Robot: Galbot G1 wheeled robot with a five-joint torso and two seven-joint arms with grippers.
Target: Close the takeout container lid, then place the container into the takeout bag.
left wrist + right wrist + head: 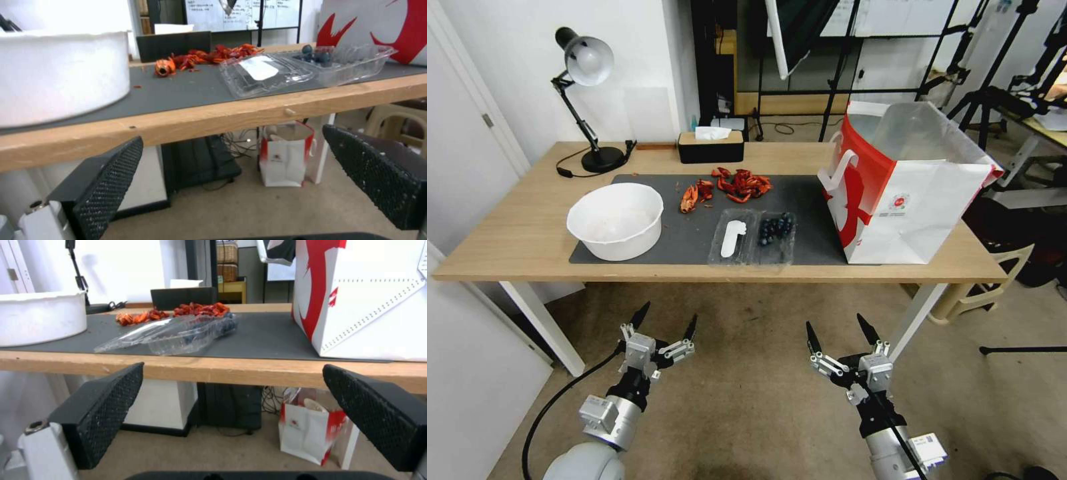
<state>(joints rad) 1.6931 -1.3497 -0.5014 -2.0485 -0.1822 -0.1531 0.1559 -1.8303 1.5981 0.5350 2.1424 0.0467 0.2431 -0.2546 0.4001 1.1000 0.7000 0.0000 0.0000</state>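
While both tools, left tool (666, 322) and right tool (838, 331), hang wide open and empty below the worktop (527, 233), your takeout container (754, 237) lies unfolded left of the takeout bag (907, 193); a clumsy lid (732, 237) flip likely spills berries.

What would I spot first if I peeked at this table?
Probably the big bag, red and white, standing open at the table's right end. Next, the red shells heaped at the mat's back and the bowl on its left. The left claw and right claw wait open, below the table's front edge.
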